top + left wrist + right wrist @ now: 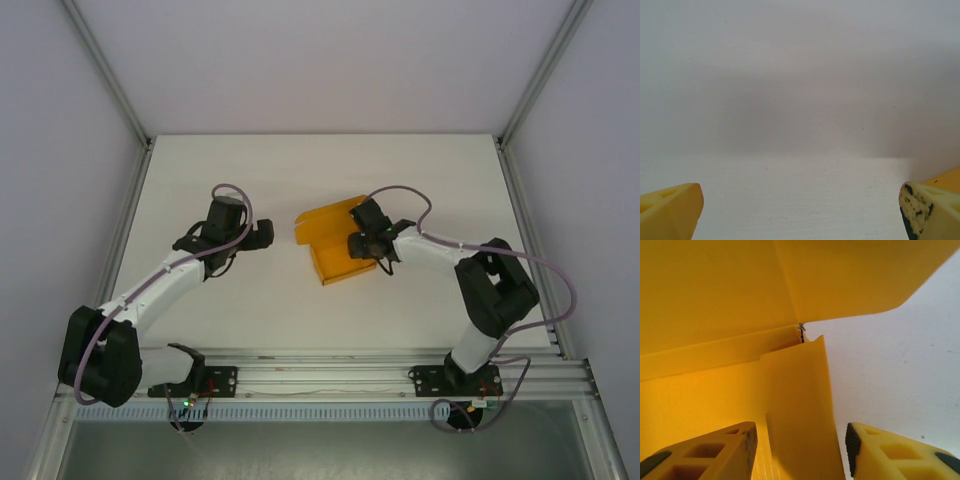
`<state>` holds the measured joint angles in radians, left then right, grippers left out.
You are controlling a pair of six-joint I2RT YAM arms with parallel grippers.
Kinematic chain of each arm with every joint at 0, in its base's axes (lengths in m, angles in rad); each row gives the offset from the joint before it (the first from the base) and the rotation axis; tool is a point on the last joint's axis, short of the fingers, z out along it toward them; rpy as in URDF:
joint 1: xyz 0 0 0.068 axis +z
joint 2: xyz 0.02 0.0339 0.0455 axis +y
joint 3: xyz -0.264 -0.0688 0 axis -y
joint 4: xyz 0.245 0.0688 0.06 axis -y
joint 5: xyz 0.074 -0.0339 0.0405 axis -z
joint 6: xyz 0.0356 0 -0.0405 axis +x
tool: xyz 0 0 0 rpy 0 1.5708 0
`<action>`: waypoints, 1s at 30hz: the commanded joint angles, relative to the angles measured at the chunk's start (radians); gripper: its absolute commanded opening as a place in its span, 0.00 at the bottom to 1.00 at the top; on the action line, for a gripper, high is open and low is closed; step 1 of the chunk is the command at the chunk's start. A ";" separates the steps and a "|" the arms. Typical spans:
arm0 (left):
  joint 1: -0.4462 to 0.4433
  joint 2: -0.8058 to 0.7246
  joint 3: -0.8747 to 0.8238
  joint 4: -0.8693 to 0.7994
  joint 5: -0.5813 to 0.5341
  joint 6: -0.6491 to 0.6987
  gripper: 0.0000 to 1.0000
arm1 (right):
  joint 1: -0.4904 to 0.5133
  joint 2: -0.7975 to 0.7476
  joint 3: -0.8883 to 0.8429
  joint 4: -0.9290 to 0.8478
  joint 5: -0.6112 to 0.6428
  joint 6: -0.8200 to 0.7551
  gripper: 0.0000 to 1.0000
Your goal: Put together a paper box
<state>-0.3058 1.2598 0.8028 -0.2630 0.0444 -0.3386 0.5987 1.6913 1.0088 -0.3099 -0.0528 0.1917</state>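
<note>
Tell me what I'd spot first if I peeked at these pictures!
The bright orange paper box jumps out, partly folded up in the middle of the white table. The right gripper is at its right side, fingers spread, with a card flap between them in the right wrist view. The left gripper hangs apart on the left, open over bare table.
</note>
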 commanded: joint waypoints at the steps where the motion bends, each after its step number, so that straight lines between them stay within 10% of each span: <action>1: -0.005 0.013 -0.007 0.025 0.003 0.014 1.00 | -0.011 0.035 -0.027 0.013 0.012 0.034 0.47; 11: -0.005 0.017 -0.019 0.040 -0.009 0.016 1.00 | -0.022 0.099 -0.039 -0.015 0.117 0.040 0.00; 23: -0.006 -0.001 -0.031 0.055 -0.003 0.013 1.00 | -0.018 0.006 -0.079 0.152 0.165 -0.162 0.00; 30: -0.004 -0.037 -0.051 0.069 0.013 0.026 1.00 | -0.002 -0.071 -0.104 0.217 -0.010 -0.195 0.00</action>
<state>-0.3058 1.2560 0.7704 -0.2169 0.0456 -0.3374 0.5873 1.6909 0.9199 -0.1493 0.0113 0.0299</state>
